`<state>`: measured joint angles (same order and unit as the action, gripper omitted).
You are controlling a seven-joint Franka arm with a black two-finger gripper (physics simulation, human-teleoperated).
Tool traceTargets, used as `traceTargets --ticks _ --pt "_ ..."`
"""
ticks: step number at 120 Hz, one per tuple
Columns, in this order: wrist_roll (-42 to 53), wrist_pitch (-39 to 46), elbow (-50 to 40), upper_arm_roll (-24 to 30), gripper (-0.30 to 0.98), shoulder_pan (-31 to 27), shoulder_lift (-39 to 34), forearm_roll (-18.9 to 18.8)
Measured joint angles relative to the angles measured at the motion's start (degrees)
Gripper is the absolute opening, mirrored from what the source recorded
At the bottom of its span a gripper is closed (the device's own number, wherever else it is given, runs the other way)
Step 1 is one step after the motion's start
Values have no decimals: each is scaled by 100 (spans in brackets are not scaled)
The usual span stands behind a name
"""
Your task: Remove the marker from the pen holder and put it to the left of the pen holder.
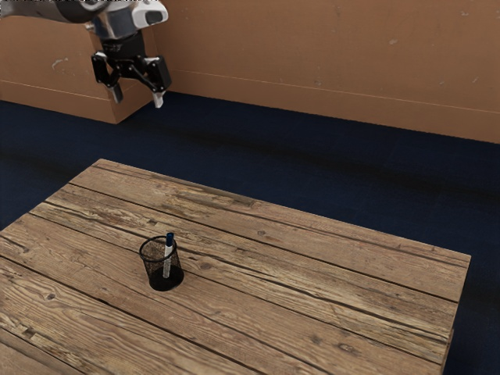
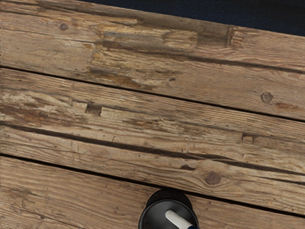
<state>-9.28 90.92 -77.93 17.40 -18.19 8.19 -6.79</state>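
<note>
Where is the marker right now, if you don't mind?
In the exterior view's left half, the marker sits in the mesh pen holder on the table.

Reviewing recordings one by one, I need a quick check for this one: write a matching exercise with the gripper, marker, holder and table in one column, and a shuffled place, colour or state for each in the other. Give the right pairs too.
Things:
1. Gripper
2. Marker
3. Holder
4. Table

Descriptions:
A. Black mesh, standing on wood
B. Brown planks
C. Open, up in the air
D. White and blue, inside the mesh cup

Right pairs: 1-C, 2-D, 3-A, 4-B
</note>
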Motion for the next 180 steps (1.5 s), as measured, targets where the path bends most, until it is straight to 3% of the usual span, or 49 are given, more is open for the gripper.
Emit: traceTargets --ticks 16,56,109,143,180 --pt "-143 15 -61 -14 69 -7 118 -20" --pt "-445 570 -1299 -21 68 -30 408 123" --pt "-680 2013 -3166 -104 38 -44 260 303" --pt "-757 2742 -3298 -22 30 25 420 332" --pt "-814 2386 -3459 66 27 38 412 203"
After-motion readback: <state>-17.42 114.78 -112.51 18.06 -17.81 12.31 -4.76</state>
